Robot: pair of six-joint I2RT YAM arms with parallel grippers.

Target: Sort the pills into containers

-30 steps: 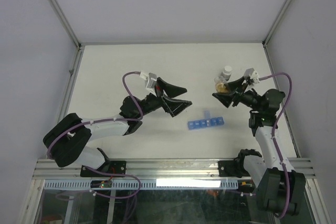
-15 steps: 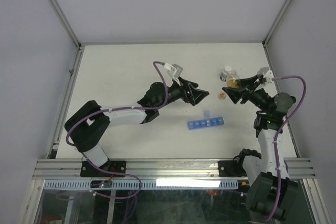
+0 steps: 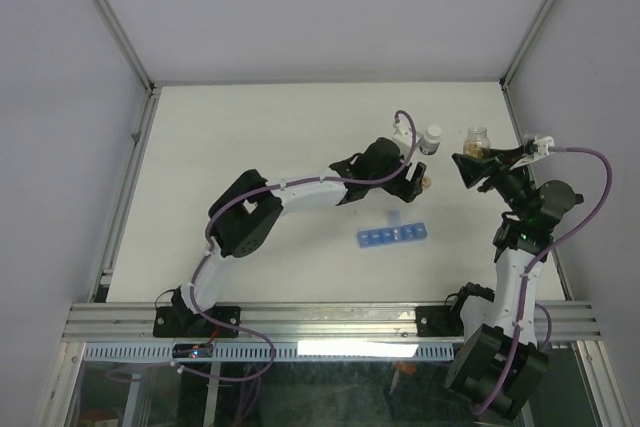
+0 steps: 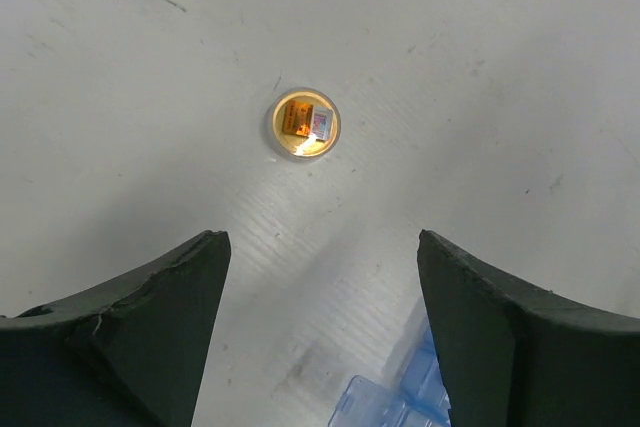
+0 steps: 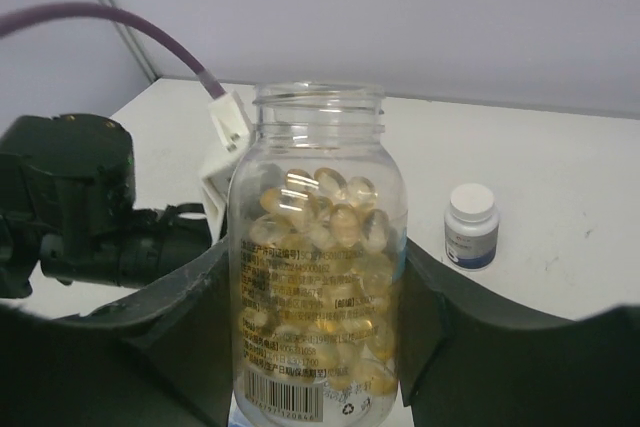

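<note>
The right gripper (image 5: 316, 277) is closed on one clear bottle (image 5: 318, 147), a finger pressed against each side. The bottle's mouth is uncapped and it is filled most of the way with the pills (image 5: 330, 217), amber capsules too many to count. Its base does not touch the table. The left gripper (image 4: 320, 247) hangs with its jaws spread wide and nothing between them, pointing down at one small round cap (image 4: 303, 125). The cap lies open side up on the table, with orange and a pale bit inside; whether that is a pill cannot be told. The single pill organizer (image 3: 393, 236), translucent blue, lies flat nearer the arm bases than both grippers. It has one straight row of about five compartments, with at least one lid flipped up on its far side, and its corner shows just below the left gripper's right finger. One white-capped bottle (image 5: 472, 225) with a dark band stands upright just beyond the cap, between the two grippers. The left arm (image 3: 300, 190) reaches across the middle of the white table (image 3: 250, 137). The frame rails (image 3: 132, 177) bound the table at left, back and right. The right gripper works close to the right rail, while broad bare tabletop lies left of the organizer and behind the bottles.
</note>
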